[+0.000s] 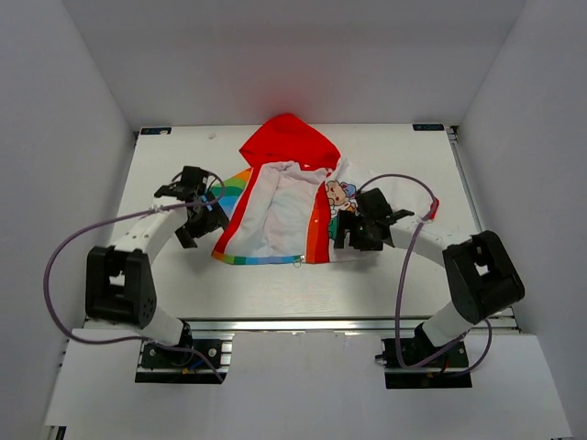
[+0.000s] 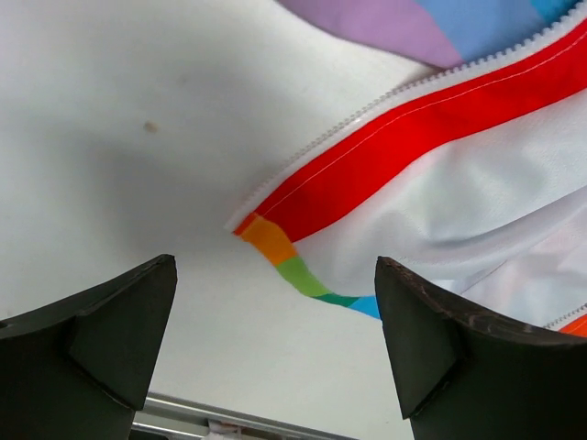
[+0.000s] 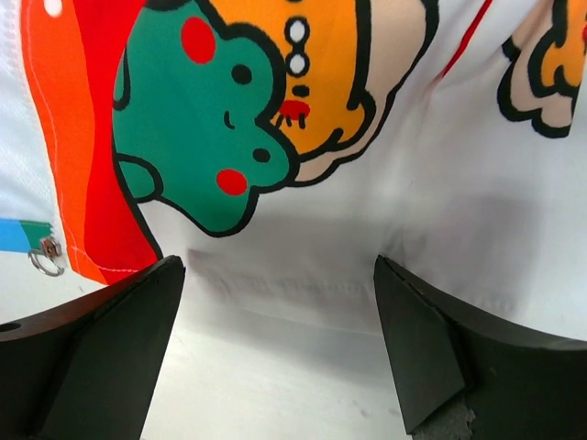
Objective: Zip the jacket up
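The jacket [image 1: 280,206] lies open on the table, red hood at the back, white lining up, rainbow hem at the front. My left gripper [image 1: 195,223] is open and empty just left of the jacket's left front corner. In the left wrist view that corner [image 2: 266,238] shows with its white zipper teeth [image 2: 367,115] and red edge strip. My right gripper [image 1: 353,231] is open and empty over the right front panel. In the right wrist view the cartoon print [image 3: 211,119] lies ahead of the fingers [image 3: 431,348], and the zipper slider [image 3: 46,254] shows at the far left by the hem.
The white table [image 1: 275,289] is boxed in by white walls at the back and sides. A metal rail [image 1: 303,325] runs along the near edge. Purple cables [image 1: 55,266] loop off both arms.
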Controlling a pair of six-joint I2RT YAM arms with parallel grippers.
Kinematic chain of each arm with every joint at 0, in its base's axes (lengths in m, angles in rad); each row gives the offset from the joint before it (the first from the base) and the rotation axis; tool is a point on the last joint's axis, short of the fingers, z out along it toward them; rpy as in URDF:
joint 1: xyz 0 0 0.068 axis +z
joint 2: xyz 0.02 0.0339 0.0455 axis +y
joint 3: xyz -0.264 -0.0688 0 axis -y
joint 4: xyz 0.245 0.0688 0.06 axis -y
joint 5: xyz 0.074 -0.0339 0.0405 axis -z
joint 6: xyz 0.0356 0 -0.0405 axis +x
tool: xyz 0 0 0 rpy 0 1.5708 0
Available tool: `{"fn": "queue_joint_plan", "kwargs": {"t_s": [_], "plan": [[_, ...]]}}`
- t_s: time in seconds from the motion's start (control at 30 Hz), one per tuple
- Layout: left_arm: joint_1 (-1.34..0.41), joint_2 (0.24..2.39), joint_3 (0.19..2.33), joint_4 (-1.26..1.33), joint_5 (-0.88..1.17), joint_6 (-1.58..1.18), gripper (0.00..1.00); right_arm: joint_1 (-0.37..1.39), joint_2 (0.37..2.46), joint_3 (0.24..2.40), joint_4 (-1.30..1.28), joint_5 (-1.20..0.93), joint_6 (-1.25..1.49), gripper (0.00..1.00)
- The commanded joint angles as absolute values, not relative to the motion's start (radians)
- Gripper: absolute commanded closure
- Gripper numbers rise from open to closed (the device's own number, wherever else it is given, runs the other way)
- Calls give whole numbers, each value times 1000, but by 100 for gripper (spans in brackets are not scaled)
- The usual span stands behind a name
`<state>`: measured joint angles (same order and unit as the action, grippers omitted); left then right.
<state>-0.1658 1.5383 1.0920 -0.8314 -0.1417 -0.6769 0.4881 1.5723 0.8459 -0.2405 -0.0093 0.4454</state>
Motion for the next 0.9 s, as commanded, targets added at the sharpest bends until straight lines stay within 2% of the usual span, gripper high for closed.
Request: {"fn": "queue_joint_plan", "kwargs": {"t_s": [0.0, 0.3, 0.43, 0.53, 0.63, 0.67, 0.73, 0.77, 0.87], "plan": [[-163, 1437, 1007, -813, -169, -756, 2, 486, 1534, 816, -331, -6, 428, 11], [-163, 1450, 850, -677, -75, -723, 2, 486, 1385, 954, -376, 0, 385, 11], [-163, 1465, 778, -540, -65, -703, 6, 486, 1306, 954, -397, 38, 399, 11], [-164, 1543, 762, -467, -11, -686, 17, 486, 1257, 931, -400, 58, 408, 11], [-182, 1614, 764, -440, -2, -683, 43, 485, 1220, 911, -419, 104, 423, 11], [-195, 1621, 765, -440, -2, -683, 64, 483, 1212, 907, -428, 126, 426, 11], [-206, 1617, 770, -437, -11, -680, 96, 483, 1191, 891, -433, 144, 428, 11], [-212, 1608, 773, -439, -15, -678, 100, 482, 1184, 887, -436, 156, 426, 11], [-233, 1543, 824, -462, -50, -666, 100, 479, 1170, 879, -454, 160, 416, 11]]}}
